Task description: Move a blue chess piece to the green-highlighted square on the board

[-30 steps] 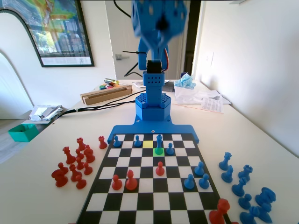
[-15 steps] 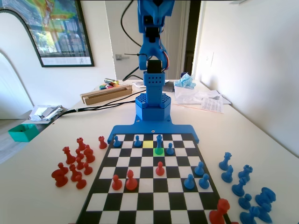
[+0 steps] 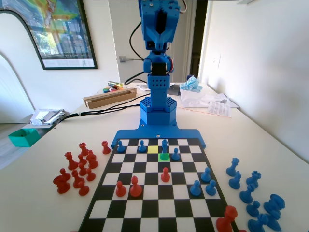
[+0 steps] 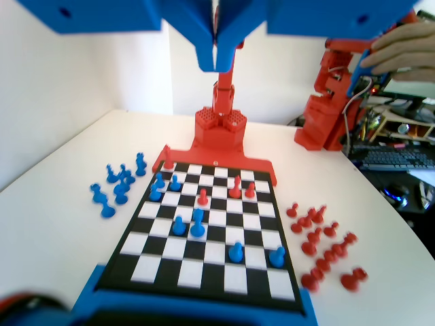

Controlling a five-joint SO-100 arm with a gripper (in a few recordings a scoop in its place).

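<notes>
Blue pawns (image 3: 176, 154) crowd the blue chess piece (image 3: 164, 145) near the board's (image 3: 145, 203) rim; the raised hand (image 4: 217, 58), pressed together, could topple them descending.

Looks to us like a home office: framed poster (image 3: 53, 31) on the wall, interior door (image 3: 126, 38), cluttered keyboard (image 4: 397, 157) desk nearby.

A pale table (image 3: 43, 193) carries the board (image 3: 154, 193) and loose pieces.
</notes>
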